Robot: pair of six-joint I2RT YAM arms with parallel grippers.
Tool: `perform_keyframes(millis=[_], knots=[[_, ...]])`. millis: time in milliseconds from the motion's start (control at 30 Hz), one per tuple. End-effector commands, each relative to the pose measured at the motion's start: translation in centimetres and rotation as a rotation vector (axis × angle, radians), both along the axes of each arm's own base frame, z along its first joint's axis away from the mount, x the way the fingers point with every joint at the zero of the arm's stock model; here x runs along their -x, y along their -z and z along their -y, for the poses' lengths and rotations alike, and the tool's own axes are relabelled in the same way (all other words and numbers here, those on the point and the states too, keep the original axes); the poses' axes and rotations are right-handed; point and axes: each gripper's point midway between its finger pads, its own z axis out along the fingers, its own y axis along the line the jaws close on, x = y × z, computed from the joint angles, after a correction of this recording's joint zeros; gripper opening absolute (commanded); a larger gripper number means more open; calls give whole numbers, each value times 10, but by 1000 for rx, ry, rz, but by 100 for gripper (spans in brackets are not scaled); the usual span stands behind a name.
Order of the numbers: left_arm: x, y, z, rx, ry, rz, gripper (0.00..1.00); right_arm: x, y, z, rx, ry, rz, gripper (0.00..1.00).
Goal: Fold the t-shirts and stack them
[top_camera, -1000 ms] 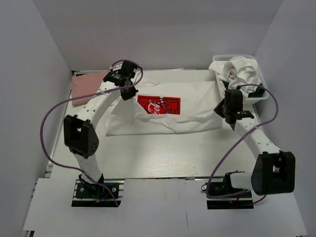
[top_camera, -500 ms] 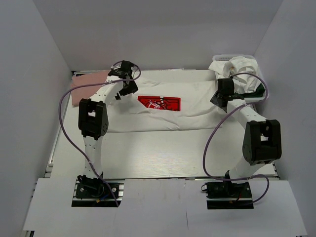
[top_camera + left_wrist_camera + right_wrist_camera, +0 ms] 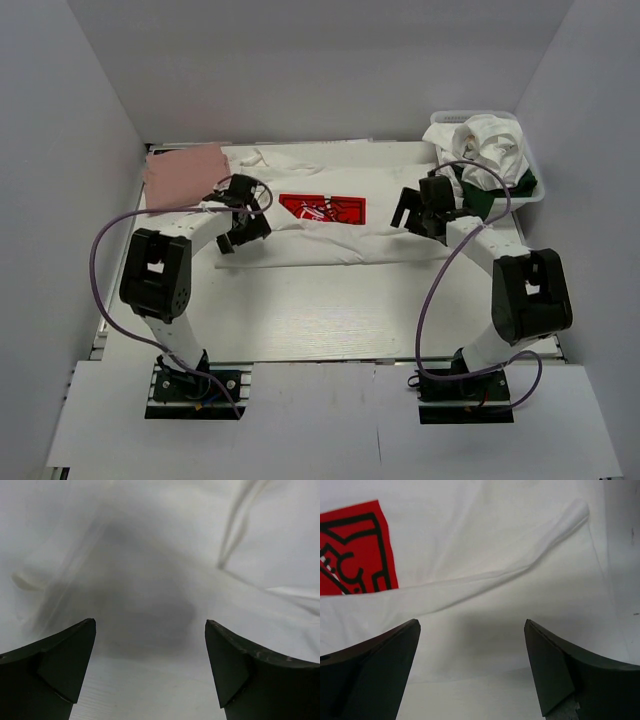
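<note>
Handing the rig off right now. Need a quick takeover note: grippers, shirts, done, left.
Left gripper: open, empty, low over the white tee's near left edge.
Right gripper: open, empty, over its near right edge.
White tee: spread mid-table, near part folded up to the red print's lower edge.
Pink tee: flat at far left corner.
Basket, far right: crumpled white and green tees.
Done: first fold, it seems. Left: finish folding, stack, then the basket tees.
</note>
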Motion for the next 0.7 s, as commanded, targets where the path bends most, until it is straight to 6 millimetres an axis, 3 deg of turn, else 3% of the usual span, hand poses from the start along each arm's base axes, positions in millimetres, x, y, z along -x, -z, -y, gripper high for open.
perform_keyframes(millis=[0,100,233,300,333,400,467,567,600,633,667], knots=[[2,9,3,74,-41,48,100,1,12,-4,-23,-16,-18,90],[11,35,3,70,-45,-26,100,8,35,-12,-72,-24,-71,90],[40,71,-7,22,-80,-155,100,27,59,-16,-108,-24,-117,90],[66,86,-12,15,-98,-225,100,45,74,-10,-94,-12,-161,90],[90,99,-19,-1,-109,-282,100,51,78,-8,-92,-8,-173,90],[112,100,-21,12,-139,-311,100,73,84,-4,-88,-9,-231,90],[148,101,-28,6,-168,-388,100,98,91,-2,-88,-18,-285,90],[173,87,-32,9,-220,-384,100,149,106,8,-78,-16,-359,90],[179,85,-33,12,-236,-384,100,154,97,7,-92,-23,-335,90],[197,88,-33,25,-234,-423,100,177,109,11,-76,-31,-388,90],[205,84,-32,45,-244,-421,100,184,109,10,-74,-41,-392,90]])
